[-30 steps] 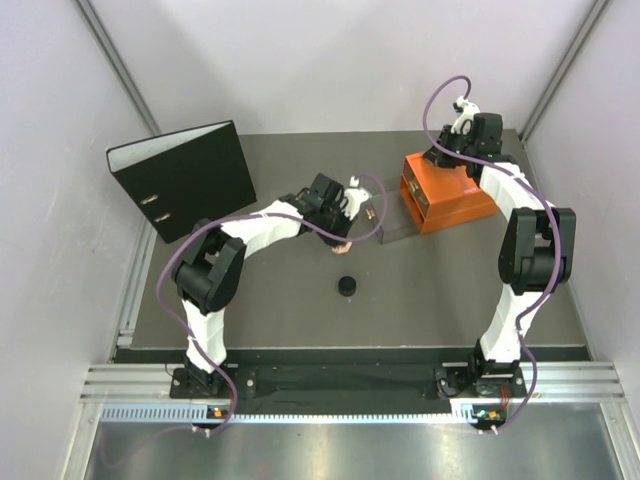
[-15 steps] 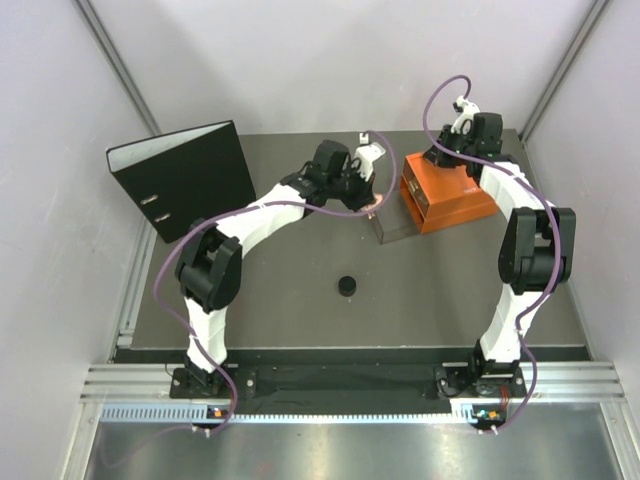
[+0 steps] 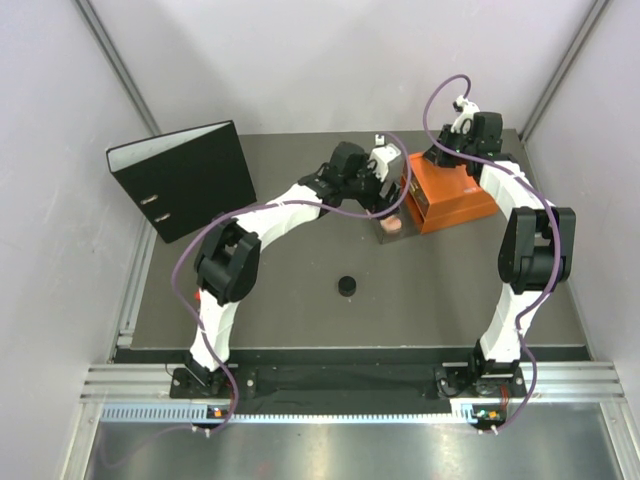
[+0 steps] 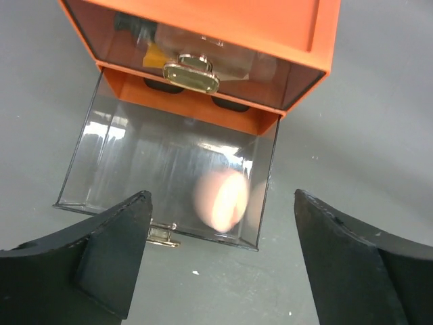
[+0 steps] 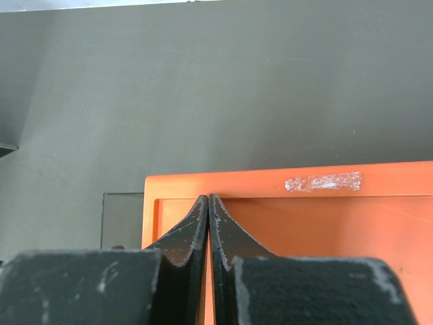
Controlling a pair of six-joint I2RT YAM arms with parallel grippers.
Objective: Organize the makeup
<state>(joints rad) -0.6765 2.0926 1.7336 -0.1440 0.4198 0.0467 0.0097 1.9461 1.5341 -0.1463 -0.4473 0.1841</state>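
Left gripper (image 4: 222, 203) jaws wide apart, holding nothing, hovering over the clear drawer (image 4: 122, 159), which sticks out of the orange box (image 5: 304, 217). Round pink-tan compact (image 3: 394, 227) lies in the drawer, blurred in the wrist view. Right gripper (image 5: 208, 203) fingers pressed together, over the box top. Small black jar (image 3: 346, 286) on the table (image 3: 280, 300), well apart from the box.

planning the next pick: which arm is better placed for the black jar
Left: the left tool is open over the drawer; the right tool is shut over the orange box.
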